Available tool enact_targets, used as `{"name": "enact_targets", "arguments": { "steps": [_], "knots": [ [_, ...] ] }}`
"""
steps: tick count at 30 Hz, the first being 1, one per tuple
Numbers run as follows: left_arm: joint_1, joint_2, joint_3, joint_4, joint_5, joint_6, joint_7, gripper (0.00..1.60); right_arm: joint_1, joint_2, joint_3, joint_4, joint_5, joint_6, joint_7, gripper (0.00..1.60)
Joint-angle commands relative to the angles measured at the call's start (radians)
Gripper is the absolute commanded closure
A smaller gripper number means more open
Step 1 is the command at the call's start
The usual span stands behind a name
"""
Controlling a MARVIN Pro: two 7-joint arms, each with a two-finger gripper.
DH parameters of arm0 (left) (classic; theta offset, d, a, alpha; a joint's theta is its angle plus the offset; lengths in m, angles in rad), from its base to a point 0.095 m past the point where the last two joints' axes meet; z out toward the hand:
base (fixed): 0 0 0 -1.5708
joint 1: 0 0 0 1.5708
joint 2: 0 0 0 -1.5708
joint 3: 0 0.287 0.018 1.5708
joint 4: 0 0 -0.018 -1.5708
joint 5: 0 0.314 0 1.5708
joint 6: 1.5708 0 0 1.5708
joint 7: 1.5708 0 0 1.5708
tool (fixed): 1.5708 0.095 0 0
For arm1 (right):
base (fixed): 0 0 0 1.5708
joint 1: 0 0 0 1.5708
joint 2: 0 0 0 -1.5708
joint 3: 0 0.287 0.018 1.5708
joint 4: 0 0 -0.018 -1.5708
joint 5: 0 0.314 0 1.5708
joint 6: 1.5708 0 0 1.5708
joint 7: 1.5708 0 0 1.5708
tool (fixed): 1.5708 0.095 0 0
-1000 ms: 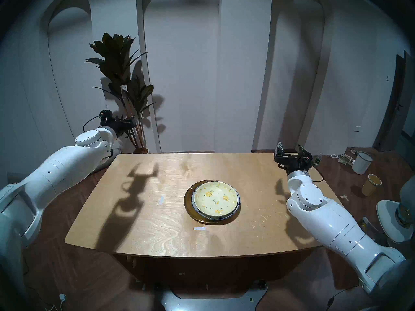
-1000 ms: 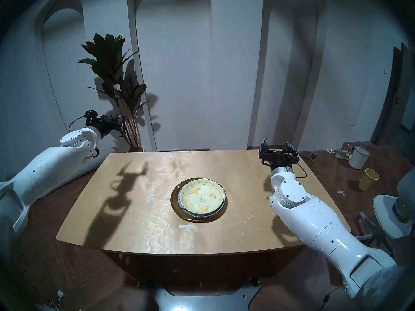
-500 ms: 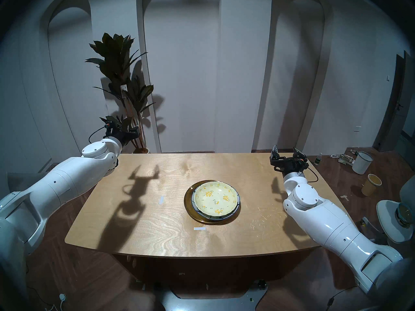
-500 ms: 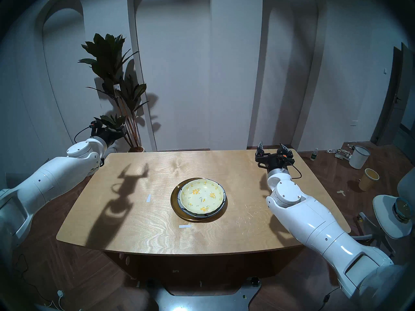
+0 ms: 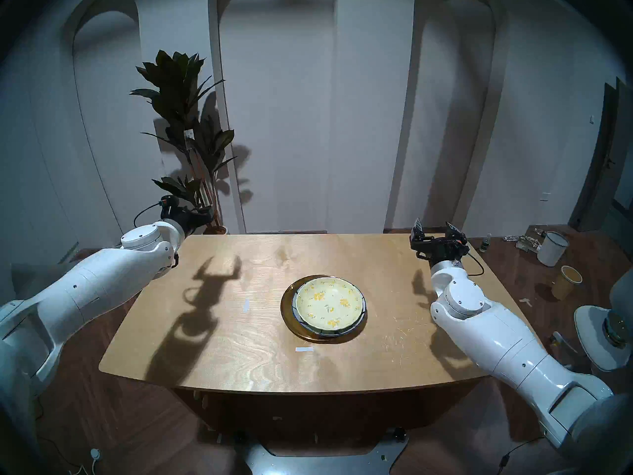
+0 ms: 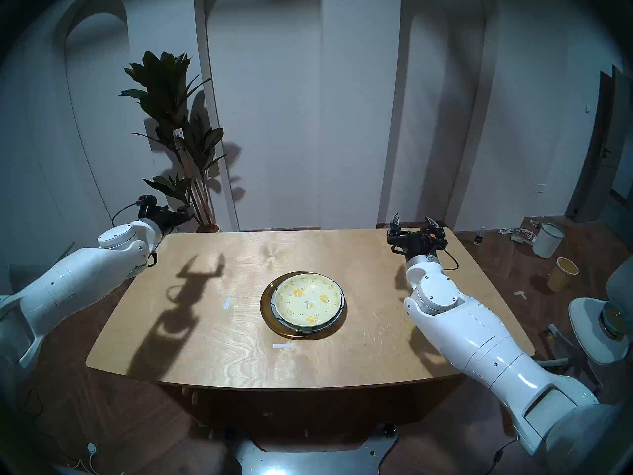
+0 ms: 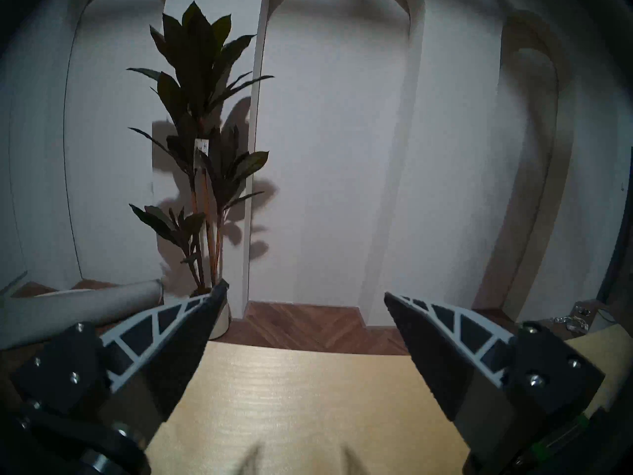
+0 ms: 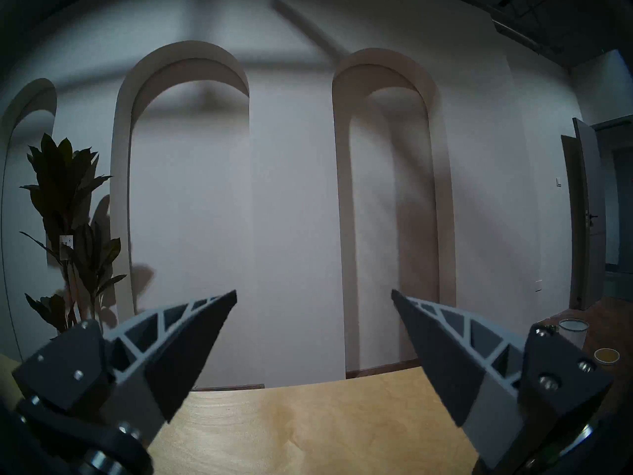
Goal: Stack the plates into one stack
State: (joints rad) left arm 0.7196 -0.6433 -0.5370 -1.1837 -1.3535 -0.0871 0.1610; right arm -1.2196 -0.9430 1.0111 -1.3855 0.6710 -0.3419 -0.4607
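The plates sit as one stack near the table's middle. The pale-yellow floral plate (image 5: 329, 303) (image 6: 308, 299) is uppermost. Under it, only the rim of the white-and-blue plate (image 5: 346, 331) shows, and the wide gold plate (image 5: 287, 315) (image 6: 265, 309) is lowest. My left gripper (image 5: 203, 213) (image 7: 305, 291) hovers open and empty at the table's far left corner, well away from the stack. Over the far right corner my right gripper (image 5: 435, 224) (image 8: 313, 294) is open and empty, fingers pointing at the wall. Neither wrist view shows the plates.
Two white tape strips (image 5: 246, 305) (image 5: 304, 349) lie on the wooden table (image 5: 239, 361). A potted plant (image 5: 191, 128) stands behind the far left corner. A white bin (image 5: 552, 247), a yellow cup (image 5: 567, 281) and a chair (image 5: 603, 337) are on the floor at the right.
My left arm has swung in toward the table's far left corner and dropped a little. The right gripper has shifted slightly left. The stack has not moved.
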Motion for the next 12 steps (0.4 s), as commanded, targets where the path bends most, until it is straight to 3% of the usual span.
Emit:
{"name": "enact_targets", "arguments": {
  "steps": [1,12],
  "knots": [
    [-0.018,0.019,-0.016,-0.012,-0.002,-0.002,-0.002,0.0,0.017,0.002,0.011,-0.011,-0.002,-0.007,-0.001,0.0],
    [-0.019,0.021,-0.013,-0.013,-0.005,-0.002,-0.002,0.0,0.015,0.0,0.015,-0.011,-0.004,-0.006,0.001,0.0]
  ]
}}
